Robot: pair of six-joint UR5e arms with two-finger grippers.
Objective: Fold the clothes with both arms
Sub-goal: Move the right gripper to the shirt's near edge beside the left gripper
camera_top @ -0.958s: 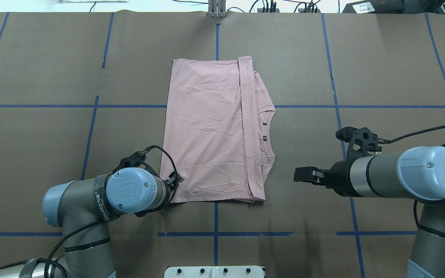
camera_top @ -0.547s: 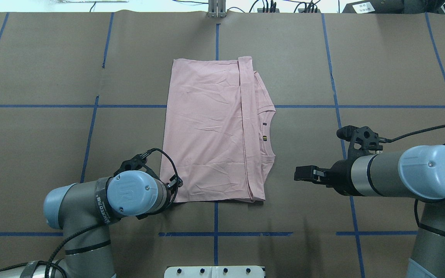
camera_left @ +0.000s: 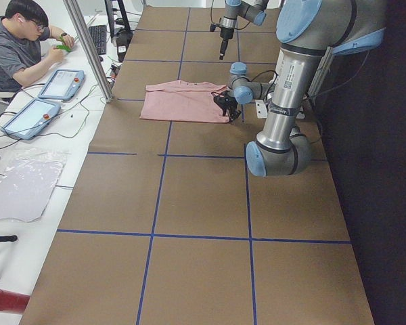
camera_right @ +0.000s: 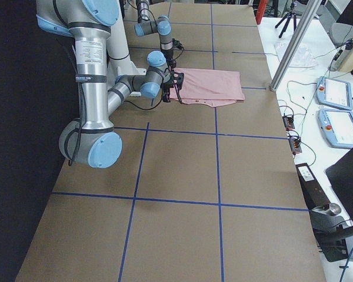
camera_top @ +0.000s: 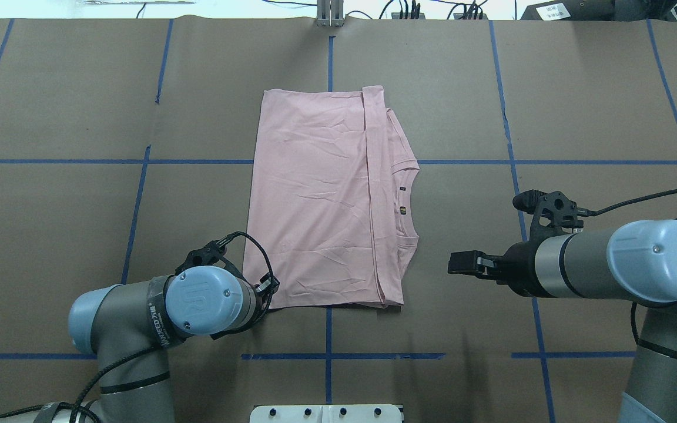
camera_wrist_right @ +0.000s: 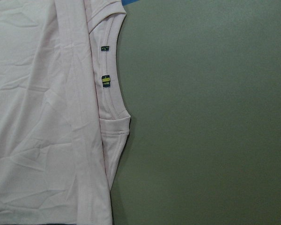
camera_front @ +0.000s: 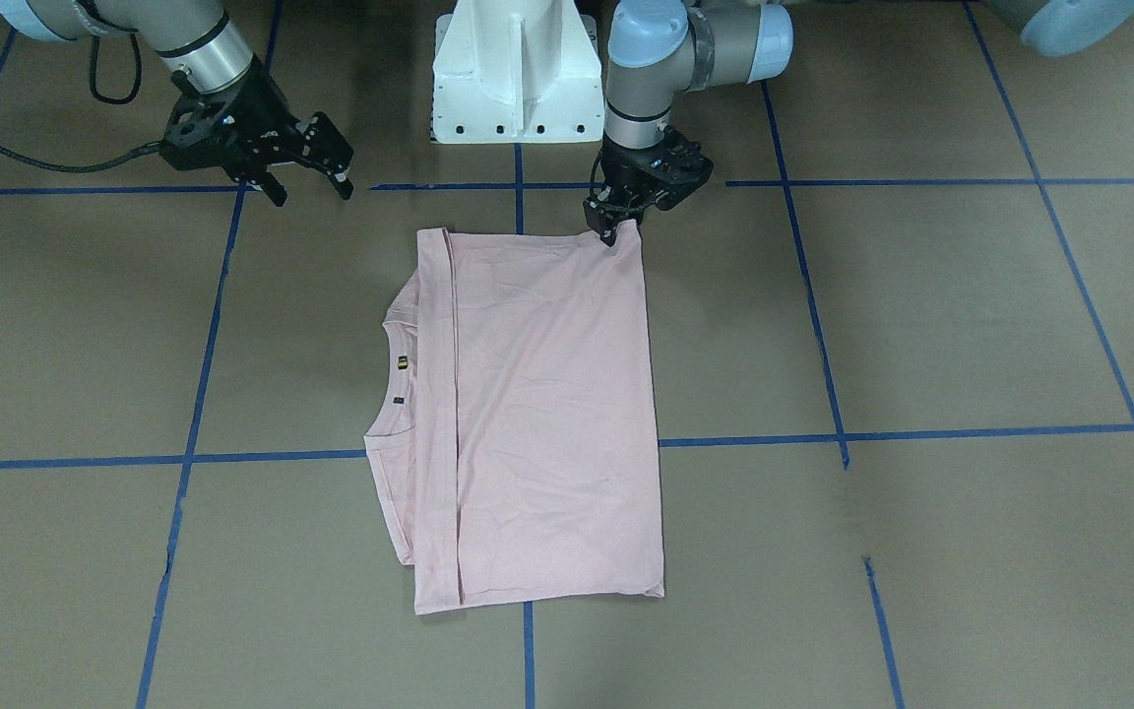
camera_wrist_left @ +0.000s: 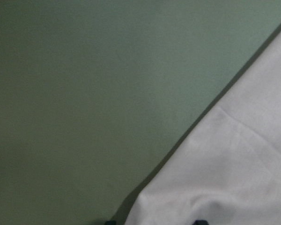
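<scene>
Lying lengthwise near-to-far, T-shirt (camera_top: 315,200) collar (camera_top: 407,200) faces spread right end effector (camera_front: 311,191); left end effector (camera_front: 611,233) at corner, grip unclear.

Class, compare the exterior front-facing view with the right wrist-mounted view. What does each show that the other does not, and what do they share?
Only the front-facing view shows the folded T-shirt's whole outline, the left gripper at its corner nearest the white base, the open right gripper off the cloth, and the blue tape grid. Only the right wrist view shows the collar's ribbing and the stitch lines close up. Both show the pink T-shirt, its collar with two small tags, and the brown table.
</scene>
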